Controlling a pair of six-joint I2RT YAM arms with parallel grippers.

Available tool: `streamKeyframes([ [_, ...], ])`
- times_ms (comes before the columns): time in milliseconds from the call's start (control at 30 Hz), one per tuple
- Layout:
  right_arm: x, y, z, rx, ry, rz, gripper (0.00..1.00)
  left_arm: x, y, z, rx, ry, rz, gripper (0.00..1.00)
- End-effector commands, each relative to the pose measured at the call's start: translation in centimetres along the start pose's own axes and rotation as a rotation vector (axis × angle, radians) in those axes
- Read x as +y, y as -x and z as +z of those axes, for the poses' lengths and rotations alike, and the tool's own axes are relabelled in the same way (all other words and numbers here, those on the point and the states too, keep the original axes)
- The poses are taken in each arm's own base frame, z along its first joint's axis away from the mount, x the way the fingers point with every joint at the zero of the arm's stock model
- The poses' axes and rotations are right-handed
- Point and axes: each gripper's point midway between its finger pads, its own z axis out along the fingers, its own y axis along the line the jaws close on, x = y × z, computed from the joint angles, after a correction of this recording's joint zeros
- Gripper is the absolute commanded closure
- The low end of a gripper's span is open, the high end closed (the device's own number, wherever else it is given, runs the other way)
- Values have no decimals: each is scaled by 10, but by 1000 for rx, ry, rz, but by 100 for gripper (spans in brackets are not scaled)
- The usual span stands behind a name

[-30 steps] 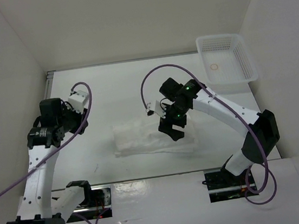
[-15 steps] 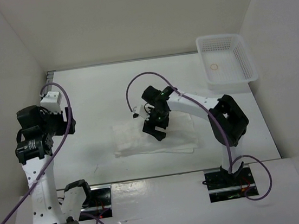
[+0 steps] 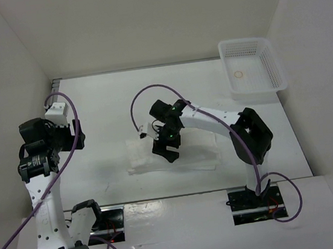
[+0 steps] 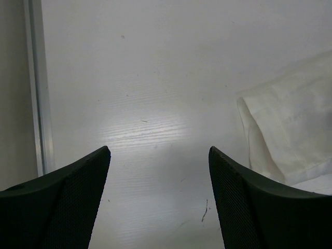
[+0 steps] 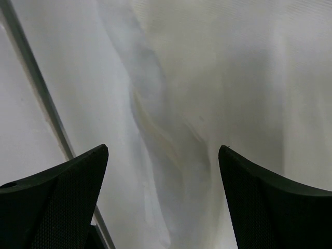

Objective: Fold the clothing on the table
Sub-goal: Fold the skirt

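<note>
The clothing (image 3: 201, 152) lies folded into a flat white rectangle in the middle of the table (image 3: 109, 101). My right gripper (image 3: 165, 151) hovers low over its left part, open, with nothing between the fingers. In the right wrist view the right gripper (image 5: 163, 148) frames a soft raised crease of the clothing (image 5: 233, 78). My left gripper (image 3: 77, 139) is off to the left, apart from the cloth, open and empty. In the left wrist view the left gripper (image 4: 158, 150) looks down on bare table (image 4: 155, 78), with the clothing's left edge (image 4: 290, 129) at the right.
A white perforated basket (image 3: 254, 68) stands at the table's back right corner. A metal rail (image 4: 39, 78) runs along the table's left edge, next to the wall. Purple cables loop above both arms.
My right gripper has slid left across the clothing, from its right part to its left part. The left arm drew back to the left, then held still.
</note>
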Motion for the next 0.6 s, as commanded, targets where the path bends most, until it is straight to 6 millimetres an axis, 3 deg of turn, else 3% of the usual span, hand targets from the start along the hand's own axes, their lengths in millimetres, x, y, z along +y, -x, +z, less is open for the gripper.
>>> streamKeyframes([
  [0,28,-2,16,49,91,-51,9,-2,8,0,-42,-11,-2,17],
  [167,49,-6,25,99,168,-77,11,-2,8,0,-42,-11,-2,16],
  [333,85,-16,33,179,295,-124,12,-4,9,-2,-53,-19,1,16],
  [567,116,-17,28,215,393,-171,15,-4,9,-2,-53,-19,1,16],
])
